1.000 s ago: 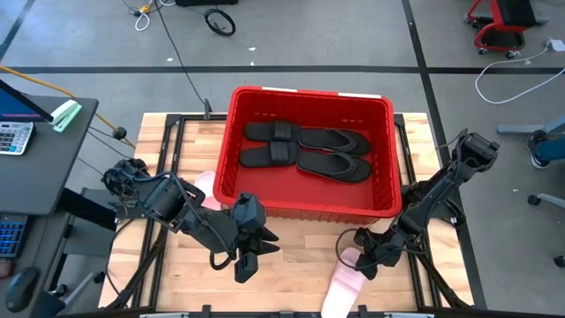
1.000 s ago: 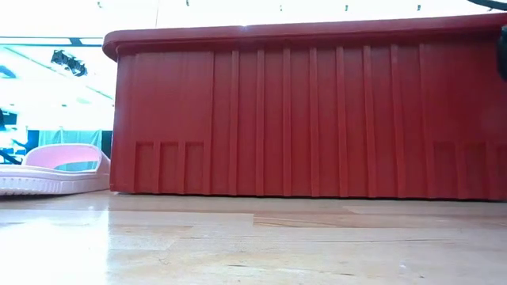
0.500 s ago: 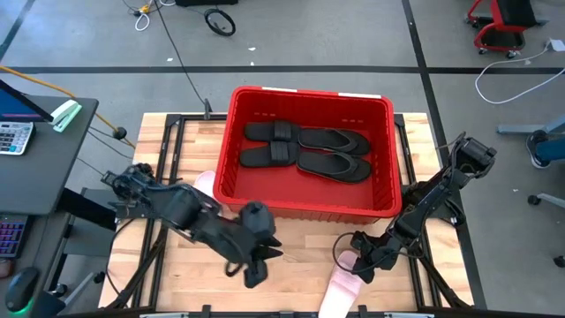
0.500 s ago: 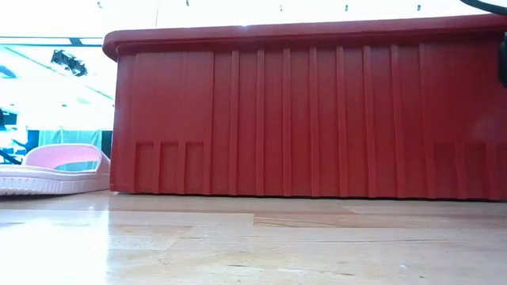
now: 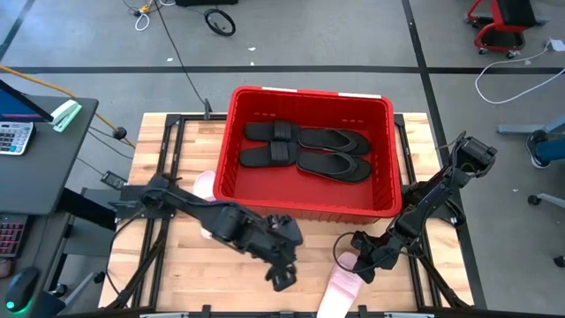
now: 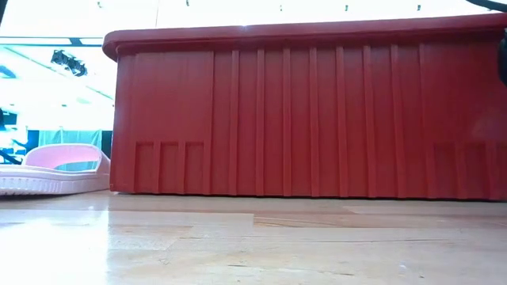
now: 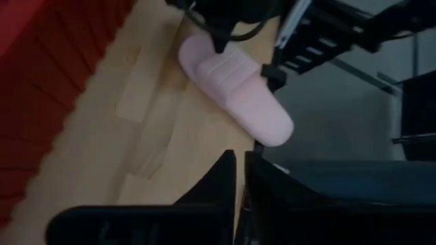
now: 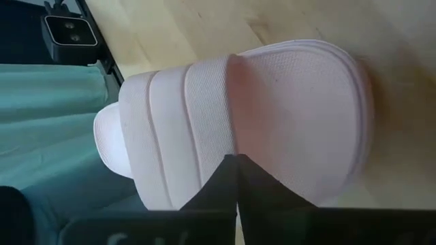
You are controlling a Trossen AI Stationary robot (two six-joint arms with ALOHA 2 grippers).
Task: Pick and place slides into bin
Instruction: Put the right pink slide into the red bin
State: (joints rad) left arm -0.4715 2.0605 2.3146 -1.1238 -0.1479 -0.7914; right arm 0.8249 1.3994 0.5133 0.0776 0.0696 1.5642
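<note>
The red bin (image 5: 305,205) stands mid-table with several black slides (image 5: 305,150) lying flat inside. One pale pink slide (image 5: 340,287) lies sole-down at the near edge, its near end jutting past the edge. My right gripper (image 5: 351,261) is shut at its far end, its tips (image 8: 235,163) over the footbed beside the band. My left gripper (image 5: 282,281) is shut and holds nothing, a hand's width left of that slide (image 7: 235,88). A second pink slide (image 5: 205,184) rests on its sole by the bin's left near corner (image 6: 51,170). My right gripper comes down slantwise from the table's right onto the pink slide's footbed (image 8: 272,136) next to the band's edge, fingers shut together. I cannot tell whether the tips touch the slide or stand just above it. The slide lies flat on the table.
The bin's ribbed near wall (image 6: 317,119) fills the low view. Bare wooden tabletop (image 5: 309,247) lies between the bin and the near edge. The black frame rails (image 5: 163,150) run along the table's sides. A desk with a calculator (image 5: 13,137) stands off to the left.
My left arm has swung along the near side toward the table's right edge and the near pink slide, and its fingers have drawn together. That uncovered more of the pink slide by the bin's left corner. Both slides lie where they were.
</note>
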